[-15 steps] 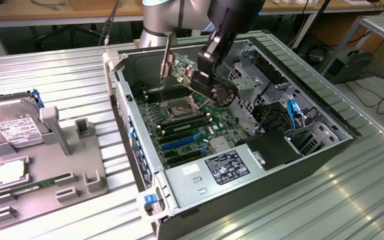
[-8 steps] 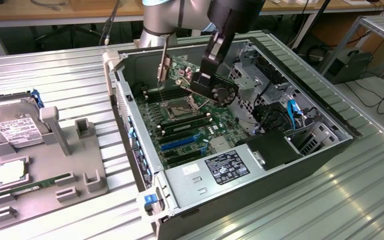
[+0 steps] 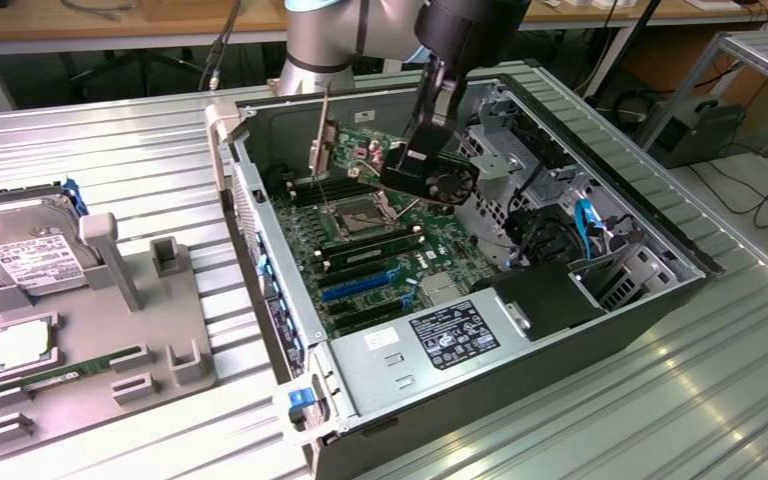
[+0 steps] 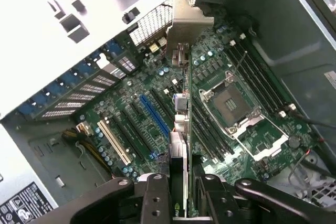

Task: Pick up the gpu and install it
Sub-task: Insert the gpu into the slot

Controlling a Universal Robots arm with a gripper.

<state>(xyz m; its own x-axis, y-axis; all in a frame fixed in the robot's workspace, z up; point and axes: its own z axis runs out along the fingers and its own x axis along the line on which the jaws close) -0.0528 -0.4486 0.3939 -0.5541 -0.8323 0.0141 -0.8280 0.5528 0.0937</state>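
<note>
- Fingers (image 3: 406, 160) of the black gripper (image 3: 418, 170) are seen, exterior view, pinching the slim dark silver-bracketed gpu (image 3: 446, 186) above the green motherboard (image 3: 371, 245) inside the open grey case (image 3: 598, 335).
- Wrist view: the gpu (image 4: 180, 148) is clamped edge-on between both fingers (image 4: 156, 198) of the gripper (image 4: 180, 190).

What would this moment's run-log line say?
gripper: shut on gpu | gpu: held over motherboard | site: open computer case

The gpu (image 4: 181, 121) stands on edge between the fingers (image 4: 155, 199), its bracket end farthest from them. Below the fingers, the motherboard (image 3: 398, 250) lies in the case (image 3: 598, 340), with the CPU socket (image 4: 231, 103) to one side and the expansion slots (image 4: 153, 114) to the other. The hard drive (image 3: 17, 245) sits in a tray (image 3: 157, 350) on the tabletop (image 3: 117, 160), well apart from the fingers.
</note>
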